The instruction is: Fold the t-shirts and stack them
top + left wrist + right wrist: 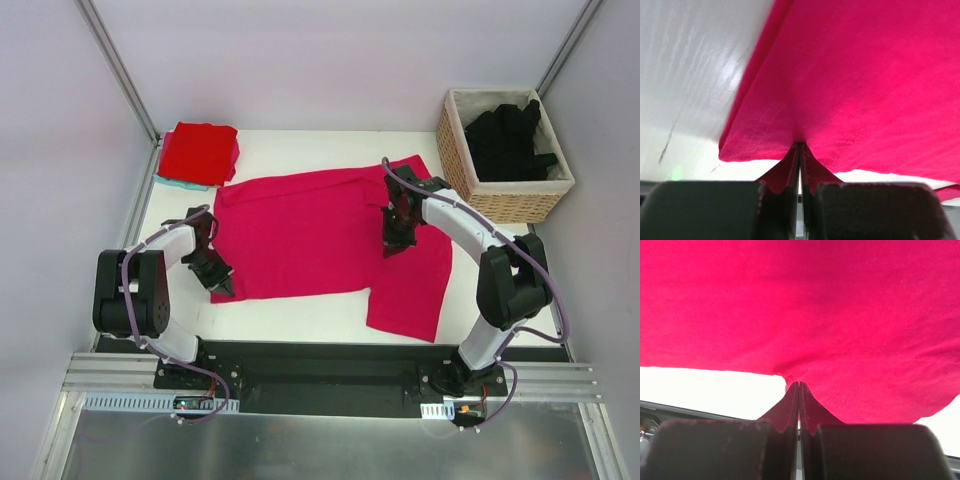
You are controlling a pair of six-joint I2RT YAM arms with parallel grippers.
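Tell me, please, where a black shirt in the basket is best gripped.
Pinch a raised fold atop the black shirts, coming straight down. The basket walls block every side, and the crumpled heap sticks up near the rim, so a fold is probably easy to pinch.

Left claw [222, 284] pinched closed, forearm angled down; right claw [392, 246] likewise closed, arm reaching inward.

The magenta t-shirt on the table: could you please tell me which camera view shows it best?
The top external view, since it takes in the whole magenta t-shirt spread out. The left wrist view shows only an edge pinched by the left gripper; the right wrist view only part of the body and a sleeve.
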